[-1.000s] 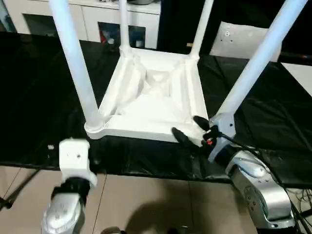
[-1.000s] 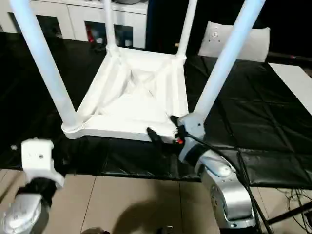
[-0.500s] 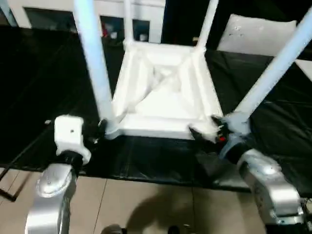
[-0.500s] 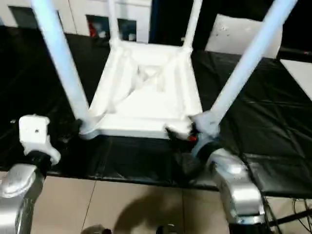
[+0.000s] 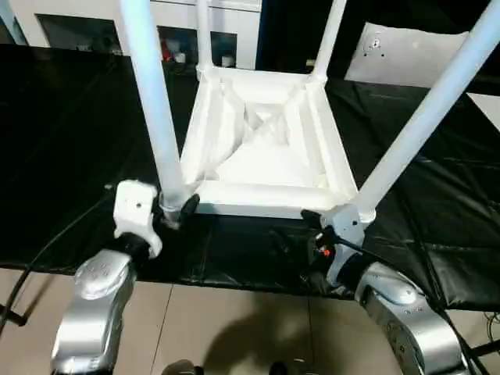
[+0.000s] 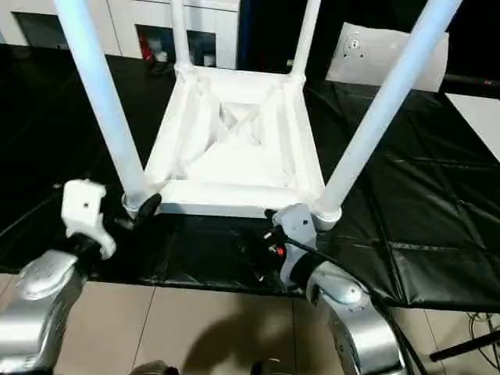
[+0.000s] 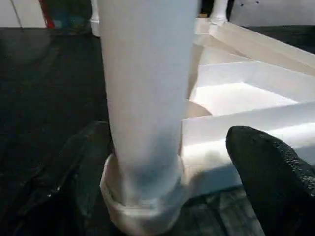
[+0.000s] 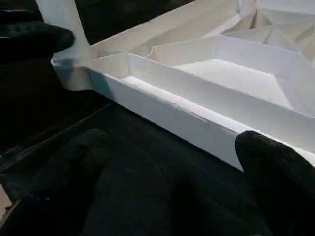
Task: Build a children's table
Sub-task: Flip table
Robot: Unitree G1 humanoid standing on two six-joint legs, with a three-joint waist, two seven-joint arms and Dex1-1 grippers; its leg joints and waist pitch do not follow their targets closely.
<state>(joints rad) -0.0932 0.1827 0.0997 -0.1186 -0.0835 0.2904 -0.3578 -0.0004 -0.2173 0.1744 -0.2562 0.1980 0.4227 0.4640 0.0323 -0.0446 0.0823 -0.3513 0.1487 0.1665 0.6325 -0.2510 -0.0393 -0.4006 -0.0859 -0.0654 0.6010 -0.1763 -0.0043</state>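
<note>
A black, creased plastic sheet (image 5: 70,156) covers the work surface, with a white cabinet (image 5: 180,31) behind it at twelve o'clock and pale floor tiles at six. On the sheet, in the middle of the scene, lies the white plastic table (image 5: 266,148), upside down, its ribbed underside facing up and all four round tapered legs standing in the corner sockets. At about eight o'clock the left gripper (image 5: 178,212) has its jaws spread around the foot of the near left leg (image 5: 152,109), one finger on each side; whether a pad touches the collar is hard to judge. At about five o'clock the right gripper (image 6: 262,238) hovers with jaws spread wide and empty just in front of the table's near rim, beside the near right leg (image 5: 422,117). The table looks light, stiff and smooth, so probably slippery; the thick leg bases or the straight rim seem the safest holds, since the long legs would lever against their threads.
</note>
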